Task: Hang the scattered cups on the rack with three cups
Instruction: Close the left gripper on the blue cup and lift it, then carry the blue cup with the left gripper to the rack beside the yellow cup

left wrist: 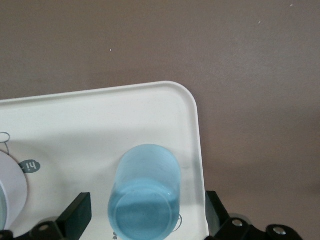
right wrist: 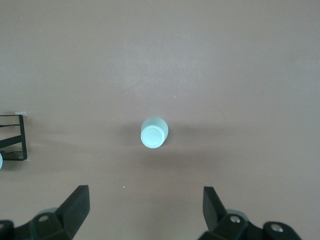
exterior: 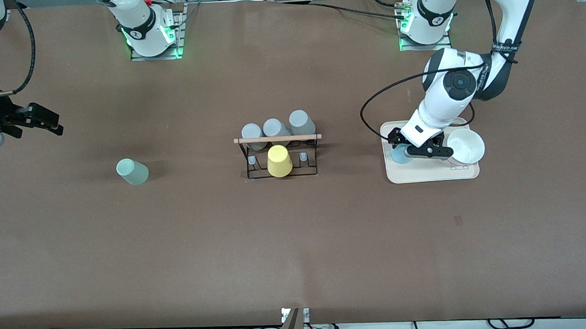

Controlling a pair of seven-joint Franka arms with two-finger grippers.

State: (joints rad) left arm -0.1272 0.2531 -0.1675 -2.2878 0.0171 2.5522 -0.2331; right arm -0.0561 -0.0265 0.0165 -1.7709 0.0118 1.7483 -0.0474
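Two arms show: the left one bends down over the white tray (exterior: 428, 174), its left gripper (exterior: 420, 148) spread wide with a finger at each side of the light blue cup (left wrist: 145, 200), which stands near the tray's rounded corner and is not clamped. The right gripper (exterior: 41, 121) hangs open and empty above bare table toward the right arm's end. The mint cup (exterior: 132, 172) stands alone on open table, well apart from the rack (exterior: 279, 155) at the middle.
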